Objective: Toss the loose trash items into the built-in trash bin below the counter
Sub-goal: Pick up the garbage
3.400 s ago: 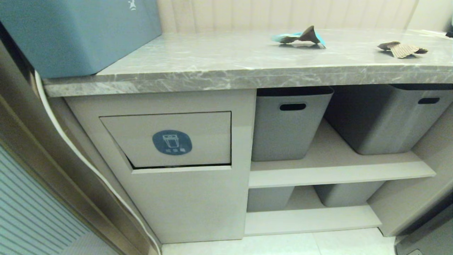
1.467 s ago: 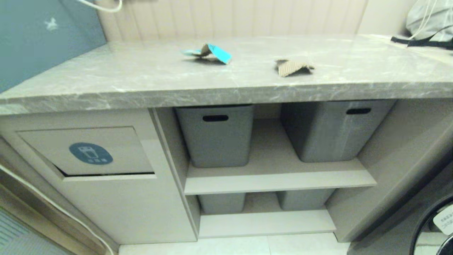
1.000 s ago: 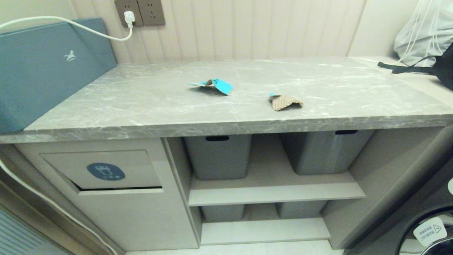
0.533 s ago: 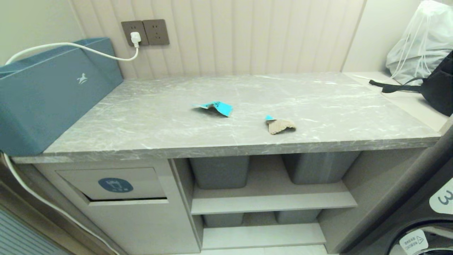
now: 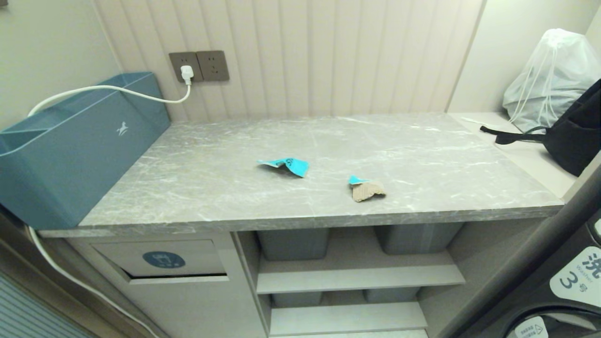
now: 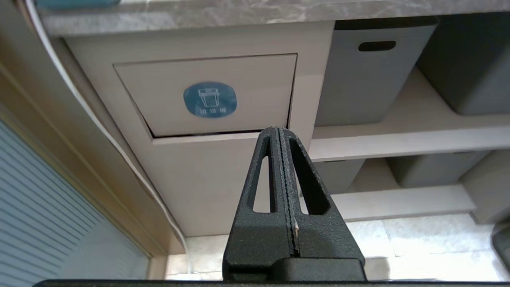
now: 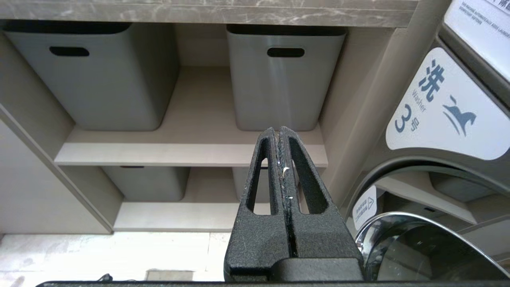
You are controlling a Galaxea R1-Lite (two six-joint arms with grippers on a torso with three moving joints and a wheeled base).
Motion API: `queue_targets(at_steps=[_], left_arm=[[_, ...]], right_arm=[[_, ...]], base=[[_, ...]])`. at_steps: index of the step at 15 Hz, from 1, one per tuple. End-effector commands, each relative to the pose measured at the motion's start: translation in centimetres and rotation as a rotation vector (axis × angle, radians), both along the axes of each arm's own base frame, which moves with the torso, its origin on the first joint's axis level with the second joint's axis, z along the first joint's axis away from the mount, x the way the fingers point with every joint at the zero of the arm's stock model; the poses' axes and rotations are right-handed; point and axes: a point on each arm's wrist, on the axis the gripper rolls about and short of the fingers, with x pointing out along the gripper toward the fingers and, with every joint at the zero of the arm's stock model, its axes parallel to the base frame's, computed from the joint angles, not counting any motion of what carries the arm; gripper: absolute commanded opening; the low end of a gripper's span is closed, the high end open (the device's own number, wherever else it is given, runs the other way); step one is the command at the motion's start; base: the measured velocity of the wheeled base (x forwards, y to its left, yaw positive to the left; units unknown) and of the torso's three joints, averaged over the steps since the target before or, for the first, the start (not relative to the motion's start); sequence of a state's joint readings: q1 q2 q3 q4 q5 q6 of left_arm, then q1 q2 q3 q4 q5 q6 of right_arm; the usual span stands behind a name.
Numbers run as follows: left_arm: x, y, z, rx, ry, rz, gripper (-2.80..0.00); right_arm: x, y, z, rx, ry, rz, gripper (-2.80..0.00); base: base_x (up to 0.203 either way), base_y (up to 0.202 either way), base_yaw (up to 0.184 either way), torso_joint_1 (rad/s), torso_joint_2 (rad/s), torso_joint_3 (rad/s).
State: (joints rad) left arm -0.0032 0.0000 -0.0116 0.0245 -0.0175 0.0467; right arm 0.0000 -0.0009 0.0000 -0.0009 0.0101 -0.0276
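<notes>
The grey marble counter [image 5: 197, 188] ran beneath a ribbed wall, holding two trash scraps [image 5: 285, 165] [image 5: 366, 188] (well apart from the teal box [image 5: 70, 155]). The trash bin [image 6: 207, 95] sat below; the left gripper [image 6: 278, 133] and right gripper [image 7: 279, 133] were pressed together, empty.

A teal box [image 5: 70, 155] stands at the left, with a white cable [image 5: 108, 89] plugged into a wall socket [image 5: 199, 65]. Grey tubs [image 7: 279, 75] occupy two shelves [image 7: 191, 153]. A white drawstring bag [image 5: 549, 80] and black bag [image 5: 575, 136] sit at right, above a washer [image 7: 446, 115].
</notes>
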Motion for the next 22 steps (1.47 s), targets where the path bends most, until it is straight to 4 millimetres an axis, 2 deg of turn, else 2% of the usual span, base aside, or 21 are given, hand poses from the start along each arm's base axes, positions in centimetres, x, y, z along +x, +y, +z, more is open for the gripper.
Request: queue_targets(at_steps=[1, 3, 5, 7, 9, 11, 12, 13, 16, 17, 20, 22], left_arm=[[-0.1, 0.0, 0.4, 0.005, -0.013, -0.008, -2.80], [-0.2, -0.1, 3.1, -0.013, -0.035, -0.038, -2.80], [1.3, -0.1, 6.8, -0.038, 0.022, -0.088, -2.80], [4.7, -0.4, 10.9, -0.118, 0.106, -0.154, -2.80], [9.1, -0.8, 14.2, -0.244, 0.186, -0.231, -2.80], [13.5, -1.6, 15.9, -0.376, 0.241, -0.342, -2.80], [15.4, -2.5, 16.6, -0.428, 0.260, -0.422, -2.80], [16.5, -3.8, 17.2, -0.468, 0.281, -0.524, -2.80], [17.4, -7.9, 19.6, -0.614, 0.349, -0.764, -2.80], [18.1, -9.1, 20.2, -0.661, 0.379, -0.788, 0.00], [23.3, -13.6, 21.3, -0.841, 0.422, -0.637, 0.00], [27.7, -16.6, 22.0, -0.986, 0.403, -0.509, 0.00]], right_arm=[[0.0, 0.0, 0.0, -0.003, -0.001, 0.003, -2.80], [0.0, 0.0, 0.0, 0.000, -0.001, 0.001, -2.80], [0.0, 0.0, 0.0, -0.006, -0.001, 0.002, -2.80], [0.0, 0.0, 0.0, -0.005, -0.001, 0.005, -2.80], [0.0, 0.0, 0.0, -0.005, -0.001, 0.004, -2.80], [0.0, 0.0, 0.0, -0.006, -0.001, 0.005, -2.80], [0.0, 0.0, 0.0, 0.001, -0.001, 0.002, -2.80], [0.0, 0.0, 0.0, 0.005, 0.000, 0.000, -2.80], [0.0, 0.0, 0.0, 0.003, -0.001, 0.001, -2.80], [0.0, 0.0, 0.0, 0.000, -0.001, 0.001, -2.80], [0.0, 0.0, 0.0, 0.000, -0.001, 0.001, -2.80], [0.0, 0.0, 0.0, 0.003, -0.001, 0.002, -2.80]], base=[[0.000, 0.000, 0.000, 0.037, -0.07, -0.046], [0.000, 0.000, 0.000, 0.019, -0.04, -0.015], [0.000, 0.000, 0.000, 0.000, 0.00, 0.000], [0.000, 0.000, 0.000, 0.000, 0.00, 0.000], [0.000, 0.000, 0.000, 0.000, 0.00, 0.000], [0.000, 0.000, 0.000, 0.000, 0.00, 0.000], [0.000, 0.000, 0.000, 0.000, 0.00, 0.000], [0.000, 0.000, 0.000, 0.000, 0.00, 0.000], [0.000, 0.000, 0.000, 0.000, 0.00, 0.000], [0.000, 0.000, 0.000, 0.000, 0.00, 0.000], [0.000, 0.000, 0.000, 0.000, 0.00, 0.000], [0.000, 0.000, 0.000, 0.000, 0.00, 0.000]])
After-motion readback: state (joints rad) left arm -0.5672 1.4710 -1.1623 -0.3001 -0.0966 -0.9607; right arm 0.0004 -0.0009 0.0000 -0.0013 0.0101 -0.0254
